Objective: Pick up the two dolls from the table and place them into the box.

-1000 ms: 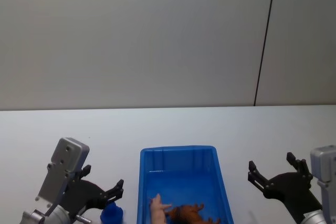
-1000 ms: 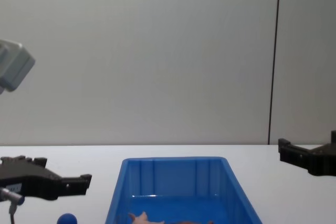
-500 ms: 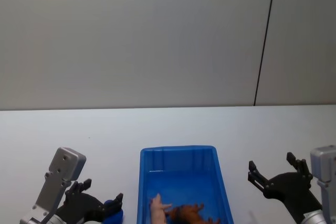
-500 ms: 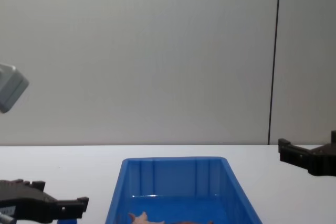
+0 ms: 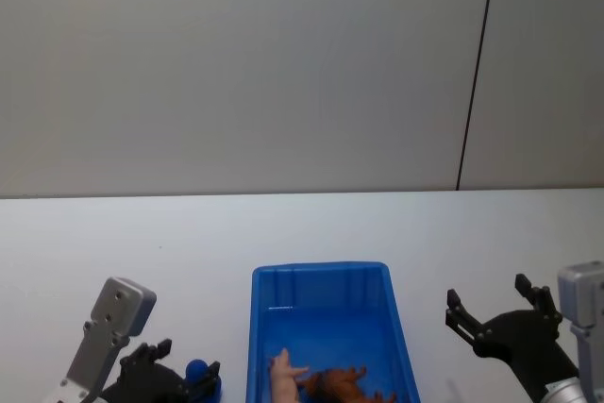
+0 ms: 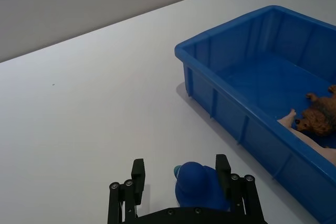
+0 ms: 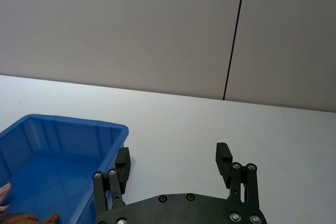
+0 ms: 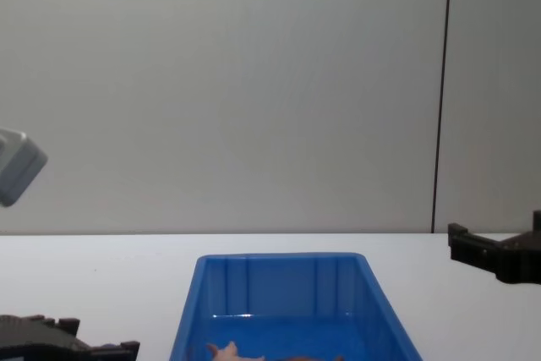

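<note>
The blue box (image 5: 320,274) stands on the white table between my arms. Both dolls lie in its near end: the pale pink one (image 5: 282,369) and, beside it, the shaggy brown one (image 5: 340,384). The left wrist view shows the brown doll (image 6: 321,119) against the pink doll (image 6: 317,149) inside the box (image 6: 227,35). My left gripper (image 5: 189,358) hangs low, left of the box, open, its fingers either side of a small blue object (image 6: 196,183). My right gripper (image 5: 498,310) hovers right of the box, open and empty, seen also in its wrist view (image 7: 173,160).
The small dark blue rounded object (image 5: 198,373) rests on the table by the box's left wall. White table (image 5: 189,233) stretches back to a grey wall. The box's far end (image 8: 283,261) holds nothing.
My left gripper has dropped, ending around the small blue object. The right gripper, box and dolls have not moved.
</note>
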`<state>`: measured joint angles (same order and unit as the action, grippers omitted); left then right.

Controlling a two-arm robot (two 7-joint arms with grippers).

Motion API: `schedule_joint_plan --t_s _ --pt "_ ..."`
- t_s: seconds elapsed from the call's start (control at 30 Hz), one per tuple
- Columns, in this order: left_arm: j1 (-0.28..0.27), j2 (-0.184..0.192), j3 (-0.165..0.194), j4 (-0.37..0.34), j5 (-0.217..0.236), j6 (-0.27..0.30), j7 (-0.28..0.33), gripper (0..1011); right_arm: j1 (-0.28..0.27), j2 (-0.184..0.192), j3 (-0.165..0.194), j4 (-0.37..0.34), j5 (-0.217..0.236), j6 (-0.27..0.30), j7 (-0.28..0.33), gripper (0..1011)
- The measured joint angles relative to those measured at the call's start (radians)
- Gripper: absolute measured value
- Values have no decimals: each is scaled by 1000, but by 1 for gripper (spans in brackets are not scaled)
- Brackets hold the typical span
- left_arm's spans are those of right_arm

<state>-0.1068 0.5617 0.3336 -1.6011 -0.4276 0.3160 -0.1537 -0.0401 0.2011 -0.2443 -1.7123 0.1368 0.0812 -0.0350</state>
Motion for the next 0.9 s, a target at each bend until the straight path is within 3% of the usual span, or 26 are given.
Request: schedule_joint_plan --t_s 0.6,0.9 --pt "-5 -8 2 22 8 7 -31 334 0 0 0 0 0 0 0 1001" --pt "-9 -14 2 26 12 -10 -48 254 0 0 0 0 0 0 0 1000"
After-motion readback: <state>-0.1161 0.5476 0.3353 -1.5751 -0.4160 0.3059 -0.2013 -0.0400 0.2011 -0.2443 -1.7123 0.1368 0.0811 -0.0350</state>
